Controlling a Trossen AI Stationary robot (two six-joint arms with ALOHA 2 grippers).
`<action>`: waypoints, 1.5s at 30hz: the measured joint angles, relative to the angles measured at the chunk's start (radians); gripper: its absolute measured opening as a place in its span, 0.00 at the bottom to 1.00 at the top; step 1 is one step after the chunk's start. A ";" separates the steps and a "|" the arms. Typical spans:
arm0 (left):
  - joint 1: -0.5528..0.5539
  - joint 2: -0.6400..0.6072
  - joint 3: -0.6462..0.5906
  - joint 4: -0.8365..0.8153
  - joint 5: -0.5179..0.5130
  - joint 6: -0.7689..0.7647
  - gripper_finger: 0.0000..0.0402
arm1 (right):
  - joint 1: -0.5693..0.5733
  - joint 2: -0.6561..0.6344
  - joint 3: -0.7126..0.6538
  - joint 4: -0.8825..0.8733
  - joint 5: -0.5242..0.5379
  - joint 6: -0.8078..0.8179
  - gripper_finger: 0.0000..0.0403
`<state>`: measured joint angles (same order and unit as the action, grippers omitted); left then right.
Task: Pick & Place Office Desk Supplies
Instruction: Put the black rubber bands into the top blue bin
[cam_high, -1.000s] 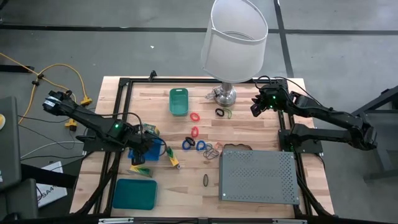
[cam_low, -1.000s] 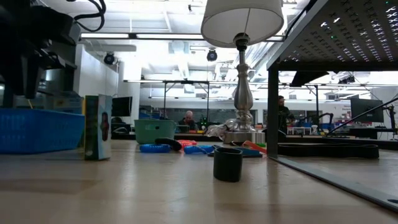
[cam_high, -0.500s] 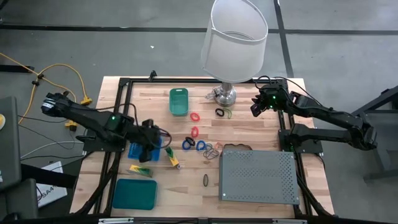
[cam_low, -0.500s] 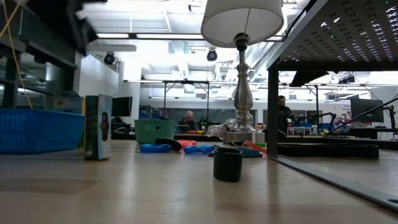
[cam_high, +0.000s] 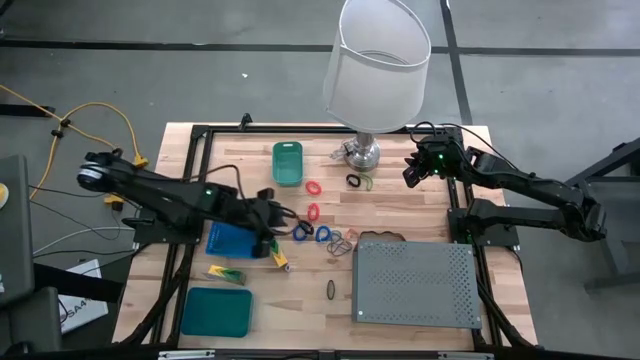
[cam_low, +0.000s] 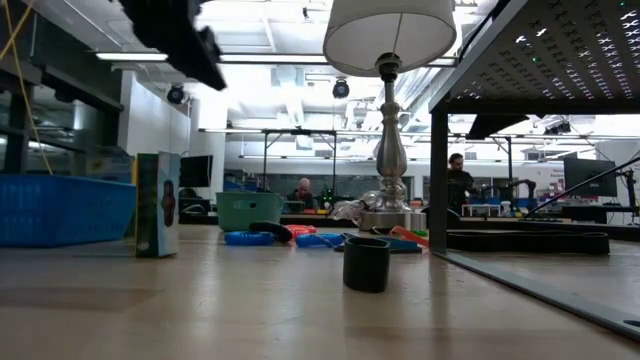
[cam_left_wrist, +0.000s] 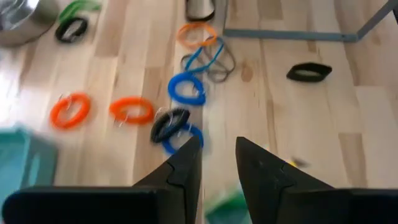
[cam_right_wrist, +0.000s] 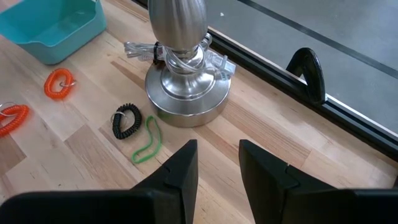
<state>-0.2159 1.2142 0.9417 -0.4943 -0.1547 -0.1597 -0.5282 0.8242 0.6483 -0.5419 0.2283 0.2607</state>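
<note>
Even, bright overhead light across my table (cam_high: 400, 200); shadows under my arms are soft and short. Low view: strong backlight from ceiling strip lights in the room behind, so near objects read dark and my arm overhead is a silhouette. The tabletop close to that lens is out of focus. My left wrist view is smeared by motion blur, the coloured loops (cam_left_wrist: 186, 89) streaked. My right wrist view is sharp; lamp base (cam_right_wrist: 185, 93) shows bright chrome glare.
</note>
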 joint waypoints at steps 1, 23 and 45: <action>0.000 0.023 0.000 0.039 0.002 0.014 0.24 | 0.000 0.000 0.000 0.000 0.000 0.000 0.26; -0.053 0.458 0.040 0.581 0.080 0.143 0.24 | 0.000 0.000 0.000 0.000 0.000 0.000 0.26; -0.131 0.607 0.397 0.194 0.048 -0.038 0.24 | 0.000 0.000 0.000 0.001 0.000 0.000 0.26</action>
<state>-0.3465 1.8211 1.3385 -0.3002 -0.1062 -0.1980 -0.5285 0.8238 0.6483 -0.5413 0.2283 0.2605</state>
